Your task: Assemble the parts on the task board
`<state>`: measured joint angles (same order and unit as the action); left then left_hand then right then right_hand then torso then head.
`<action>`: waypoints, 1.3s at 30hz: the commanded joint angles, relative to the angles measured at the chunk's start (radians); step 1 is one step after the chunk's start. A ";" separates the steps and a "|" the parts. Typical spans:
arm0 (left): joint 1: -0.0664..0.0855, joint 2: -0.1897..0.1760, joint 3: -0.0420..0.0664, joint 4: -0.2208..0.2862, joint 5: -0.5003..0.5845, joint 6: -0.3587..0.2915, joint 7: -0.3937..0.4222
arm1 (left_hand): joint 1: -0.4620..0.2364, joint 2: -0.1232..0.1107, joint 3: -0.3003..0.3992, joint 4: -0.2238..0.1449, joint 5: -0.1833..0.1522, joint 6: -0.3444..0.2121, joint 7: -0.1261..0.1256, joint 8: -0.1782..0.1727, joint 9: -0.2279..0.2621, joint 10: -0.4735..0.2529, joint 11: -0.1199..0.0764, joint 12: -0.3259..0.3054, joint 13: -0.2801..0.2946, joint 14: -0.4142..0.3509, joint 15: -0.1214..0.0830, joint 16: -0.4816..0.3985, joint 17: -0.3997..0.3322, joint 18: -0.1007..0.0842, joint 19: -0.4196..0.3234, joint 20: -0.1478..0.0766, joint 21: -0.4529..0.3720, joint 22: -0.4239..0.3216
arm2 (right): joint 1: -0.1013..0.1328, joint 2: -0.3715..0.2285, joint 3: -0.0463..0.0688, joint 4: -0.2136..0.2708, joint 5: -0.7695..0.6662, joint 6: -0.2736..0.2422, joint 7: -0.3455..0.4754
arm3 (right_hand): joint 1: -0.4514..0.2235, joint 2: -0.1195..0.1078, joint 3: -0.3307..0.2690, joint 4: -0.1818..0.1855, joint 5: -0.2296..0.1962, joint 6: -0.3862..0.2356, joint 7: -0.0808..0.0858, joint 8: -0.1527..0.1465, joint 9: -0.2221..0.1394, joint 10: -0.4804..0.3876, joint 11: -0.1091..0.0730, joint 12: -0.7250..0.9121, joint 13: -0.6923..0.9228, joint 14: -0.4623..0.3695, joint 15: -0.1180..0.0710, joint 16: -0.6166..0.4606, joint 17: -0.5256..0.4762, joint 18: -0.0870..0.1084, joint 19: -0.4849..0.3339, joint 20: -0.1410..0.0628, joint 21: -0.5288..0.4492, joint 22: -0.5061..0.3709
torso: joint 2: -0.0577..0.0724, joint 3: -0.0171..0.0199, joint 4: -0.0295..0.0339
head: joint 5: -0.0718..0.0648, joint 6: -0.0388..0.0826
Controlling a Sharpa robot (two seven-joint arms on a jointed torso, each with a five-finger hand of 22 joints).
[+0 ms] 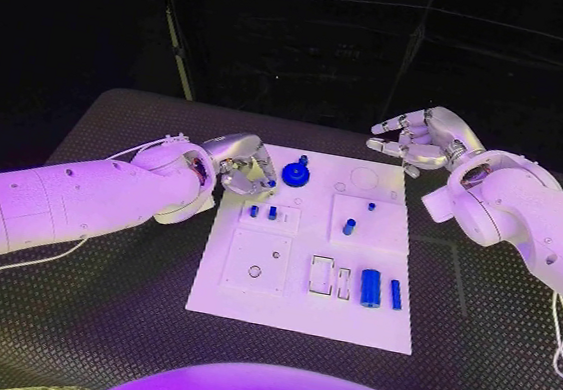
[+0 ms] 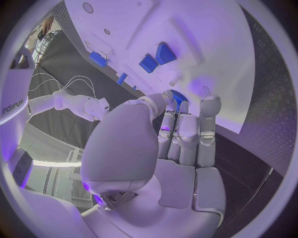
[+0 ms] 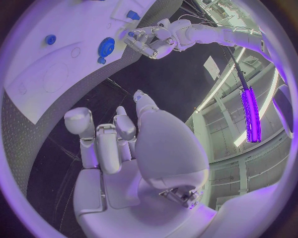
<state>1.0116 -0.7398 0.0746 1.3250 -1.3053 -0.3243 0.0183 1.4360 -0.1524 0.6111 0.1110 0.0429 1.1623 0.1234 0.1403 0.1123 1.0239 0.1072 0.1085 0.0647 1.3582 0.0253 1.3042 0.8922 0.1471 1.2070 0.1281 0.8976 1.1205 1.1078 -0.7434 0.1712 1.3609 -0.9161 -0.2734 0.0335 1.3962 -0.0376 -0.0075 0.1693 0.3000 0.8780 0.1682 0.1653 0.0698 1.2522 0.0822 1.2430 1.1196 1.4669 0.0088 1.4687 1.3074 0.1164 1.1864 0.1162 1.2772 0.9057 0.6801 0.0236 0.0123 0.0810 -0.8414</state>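
Two robot hands, the left point(image 1: 239, 166) with curled fingers, the right point(image 1: 420, 137) loosely spread and empty, hover over the black table point(image 1: 88, 305) bearing the task board point(image 1: 252, 302).

Blue parts point(image 1: 370, 288), white task board point(image 1: 250, 296)

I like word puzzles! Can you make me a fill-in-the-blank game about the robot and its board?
1. The small parts on the task board are coloured ____.
2. The hand nearest the blue gear is the ____ hand.
3. The right hand is beyond the board's far corner and holds ____.
4. The task board lies on a ____ table.

Missing words: blue; left; nothing; black
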 commanded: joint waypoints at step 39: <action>-0.003 0.020 0.001 -0.011 0.019 0.044 0.007 | 0.001 0.006 0.003 -0.005 0.006 0.028 0.020 0.006 0.005 0.000 0.001 0.001 0.000 0.000 -0.001 0.000 -0.005 0.002 0.001 -0.002 -0.007 -0.003 | 0.001 0.006 0.000 -0.001 0.006 0.008 0.005 | -0.004 0.004 -0.003 0.001 -0.004 0.006 -0.001 0.005 0.001 0.003 -0.002 0.005 0.000 0.053 -0.005 -0.002 0.033 0.010 -0.001 -0.002 -0.006 0.000 | 0.000 0.0004 0.0001 | -0.005 -0.005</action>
<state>1.0080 -0.7205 0.0745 1.3152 -1.2918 -0.2798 0.0213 1.4382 -0.1536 0.6097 0.1100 0.0460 1.1666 0.1233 0.1434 0.1126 1.0239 0.1072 0.1085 0.0647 1.3581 0.0252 1.3042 0.8843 0.1471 1.2070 0.1281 0.8922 1.1171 1.1068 -0.7389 0.1705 1.3586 -0.9139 -0.2711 0.0335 1.3963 -0.0376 -0.0075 0.1693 0.3000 0.8780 0.1682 0.1653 0.0698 1.2523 0.0822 1.2429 1.1196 1.4668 0.0089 1.4687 1.3073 0.1164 1.1864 0.1162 1.2772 0.9058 0.6801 0.0235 0.0116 0.0761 -0.8464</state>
